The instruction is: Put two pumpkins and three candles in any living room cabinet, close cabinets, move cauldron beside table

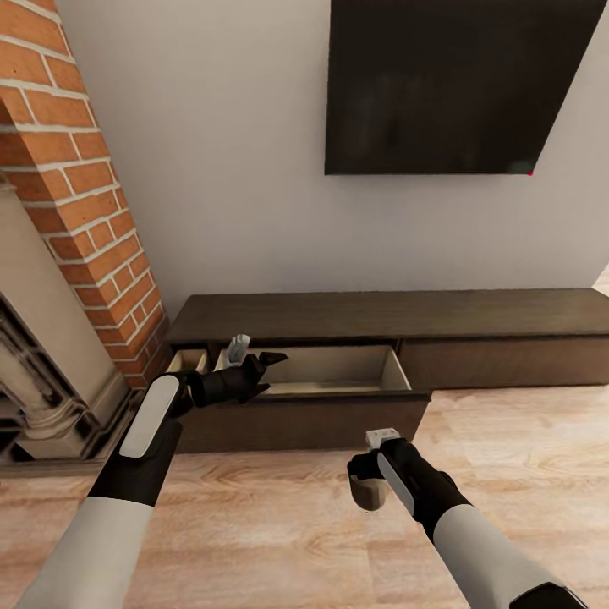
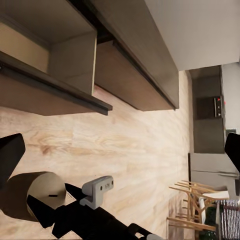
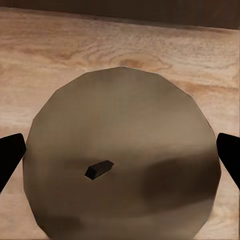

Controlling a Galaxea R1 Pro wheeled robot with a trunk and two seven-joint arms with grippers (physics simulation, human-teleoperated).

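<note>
The long dark brown cabinet (image 1: pixel 381 315) stands against the wall with a wide drawer (image 1: pixel 338 368) pulled out, showing a pale inside. A narrower drawer (image 1: pixel 188 359) to its left is also out. My left gripper (image 1: pixel 264 374) hangs open over the wide drawer's left end, holding nothing; its fingertips (image 2: pixel 10 155) frame the left wrist view. My right gripper (image 1: pixel 365 484) is in front of the drawer, above the floor, shut on a grey-beige candle (image 1: pixel 365 497). The candle (image 3: pixel 125 125) with its dark wick sits between the right fingertips (image 3: pixel 10 160). The same candle (image 2: pixel 30 202) appears from the left wrist. Pumpkins, cauldron and table are out of view.
A brick chimney (image 1: pixel 76 194) and stone fireplace surround (image 1: pixel 42 364) stand at the left, close to the cabinet's end. A dark television (image 1: pixel 457 85) hangs above the cabinet. Light wood floor (image 1: pixel 279 524) lies before the drawers. Wooden chairs (image 2: pixel 195 205) show far off.
</note>
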